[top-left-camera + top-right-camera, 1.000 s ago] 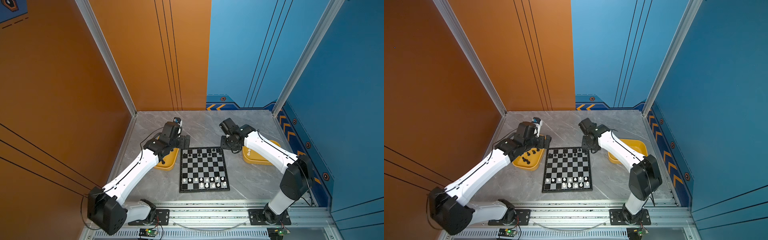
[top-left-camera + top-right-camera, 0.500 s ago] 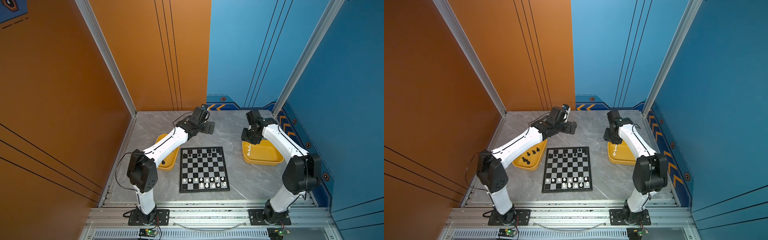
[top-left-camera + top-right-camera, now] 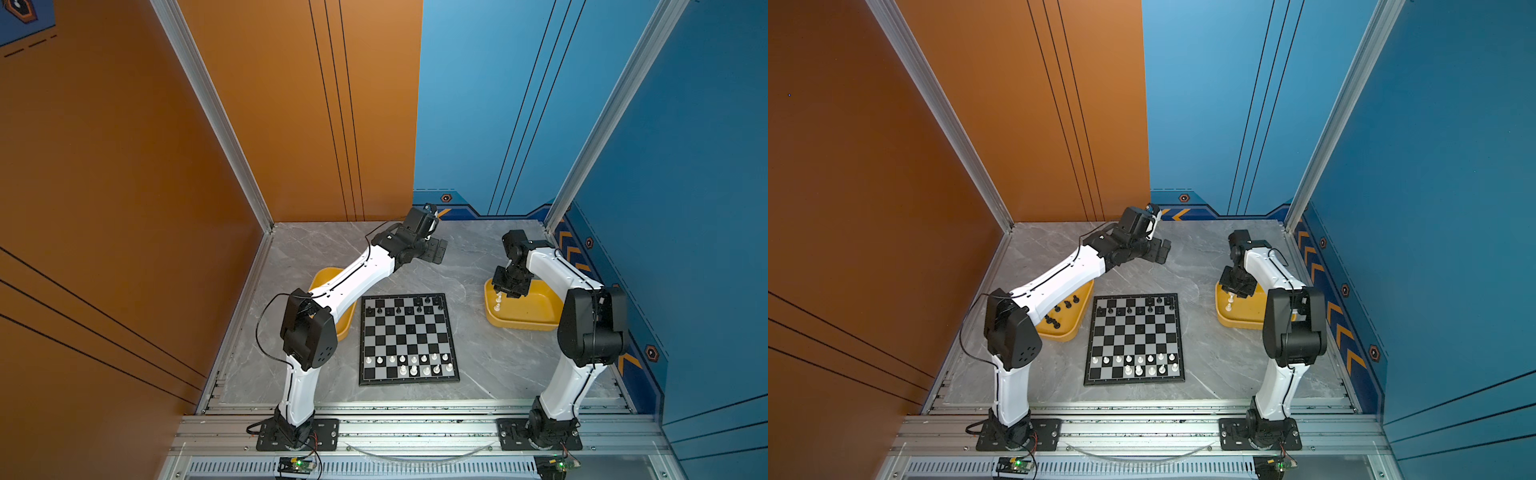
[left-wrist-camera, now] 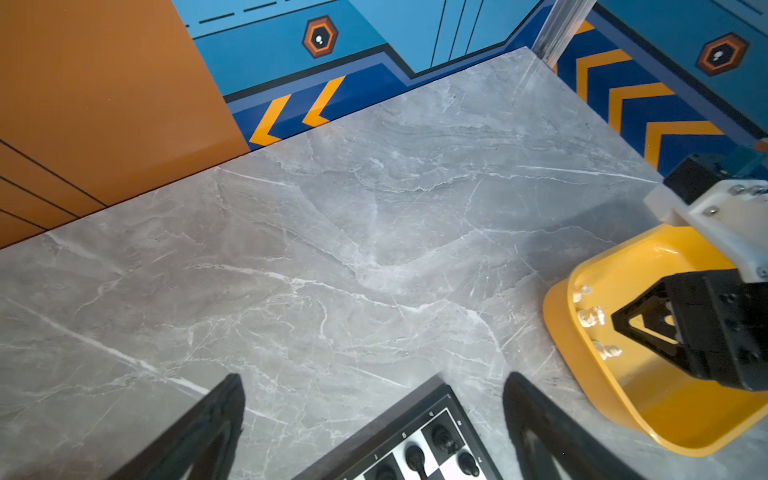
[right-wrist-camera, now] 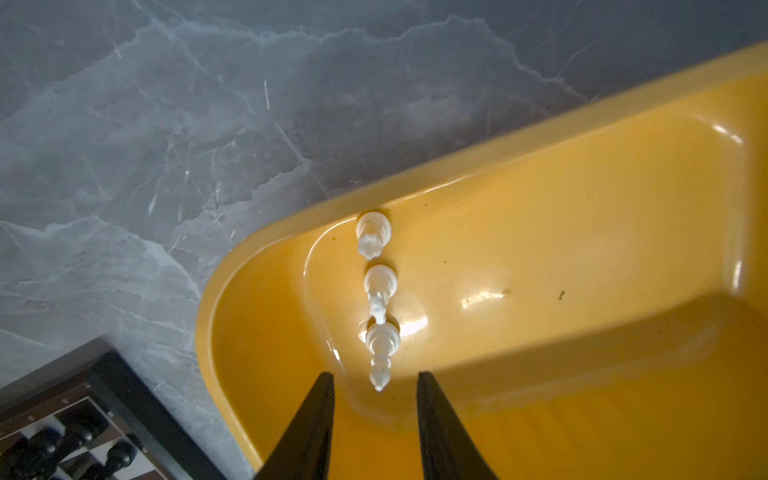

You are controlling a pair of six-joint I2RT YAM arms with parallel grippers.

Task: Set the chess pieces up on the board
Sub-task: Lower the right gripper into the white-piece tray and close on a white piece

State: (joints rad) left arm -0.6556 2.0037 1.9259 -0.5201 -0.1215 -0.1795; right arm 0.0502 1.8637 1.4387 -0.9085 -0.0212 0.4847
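Note:
The board (image 3: 409, 338) lies mid-table, with black chess pieces (image 3: 399, 309) on its far rows and white ones (image 3: 409, 363) on its near rows, as in both top views. Three white pieces (image 5: 379, 286) stand in a line in the right yellow tray (image 5: 582, 232). My right gripper (image 5: 375, 376) hangs low in that tray, jaws open, the nearest white piece's (image 5: 382, 345) tip between the fingertips without touching. My left gripper (image 4: 372, 378) is wide open and empty above the table behind the board's far right corner (image 4: 415, 419).
A left yellow tray (image 3: 1069, 330) with several black pieces (image 3: 1059, 309) sits under the left arm's forearm. Orange and blue walls close off the back and sides. A metal rail (image 3: 415, 428) runs along the front.
The left gripper swung from over the left tray to behind the board. The right gripper went from the board's far right corner into the right tray, and its jaws narrowed slightly.

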